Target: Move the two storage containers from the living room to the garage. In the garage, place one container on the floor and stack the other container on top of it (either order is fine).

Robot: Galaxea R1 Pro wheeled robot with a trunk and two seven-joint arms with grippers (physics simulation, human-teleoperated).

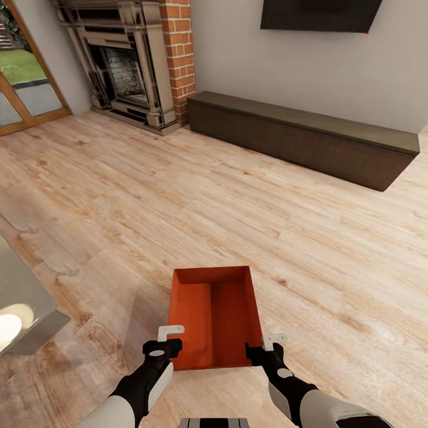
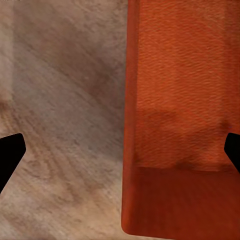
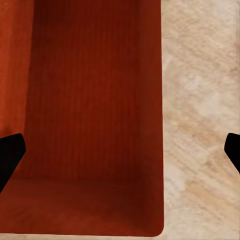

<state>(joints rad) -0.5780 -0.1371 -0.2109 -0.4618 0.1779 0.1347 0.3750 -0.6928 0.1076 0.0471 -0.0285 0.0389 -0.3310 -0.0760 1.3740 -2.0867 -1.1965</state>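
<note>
One red-orange open-topped storage container (image 1: 217, 315) sits low in front of me over the light wood plank floor (image 1: 178, 208) of the living room. My left gripper (image 1: 171, 340) is at its near left corner and my right gripper (image 1: 268, 346) at its near right corner. In the left wrist view the container (image 2: 185, 100) has its side wall running between the wide-apart fingers of the left gripper (image 2: 120, 155). The right wrist view looks into the container (image 3: 90, 100), whose other wall lies between the spread fingers of the right gripper (image 3: 120, 152). Both grippers are open, straddling the walls without clamping them.
A fireplace (image 1: 128, 65) with a red-brick column (image 1: 180, 53) stands at the back left. A long dark low cabinet (image 1: 309, 134) runs along the far wall under a black TV (image 1: 318, 13). A glass door (image 1: 24, 83) is far left, a grey table corner (image 1: 27, 309) near left.
</note>
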